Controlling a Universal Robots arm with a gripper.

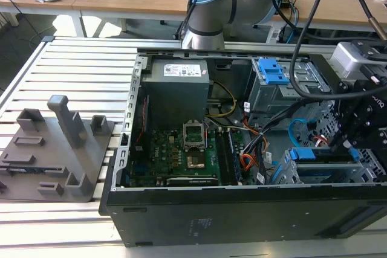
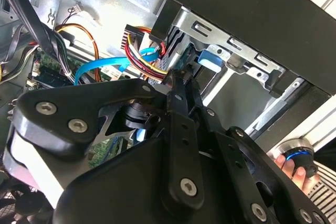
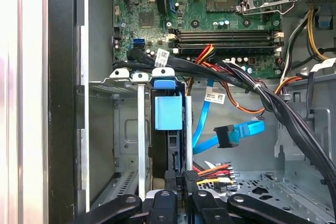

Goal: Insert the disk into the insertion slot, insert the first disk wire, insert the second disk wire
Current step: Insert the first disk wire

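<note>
The disk (image 3: 168, 113), in its bright blue carrier, sits inside the grey metal insertion slot (image 3: 126, 129) at the case's front corner on the exterior view's right (image 1: 320, 156). My gripper (image 3: 182, 178) is at the disk's rear edge, its fingers close together on the dark plug of the first disk wire (image 3: 218, 171), whose red, yellow and black strands run off beside it. Seen in the second wrist view, the gripper (image 2: 181, 80) meets those strands (image 2: 139, 56). The second disk wire (image 3: 231, 132), light blue with a dark plug, hangs loose beside the slot.
A thick black cable bundle (image 3: 252, 85) crosses above the slot. A taller cage with a blue latch (image 1: 272, 70), the motherboard (image 1: 181, 149) and the power supply (image 1: 178, 86) fill the case. A grey fixture (image 1: 54, 149) stands outside. A person's hand (image 2: 291, 169) holds a device nearby.
</note>
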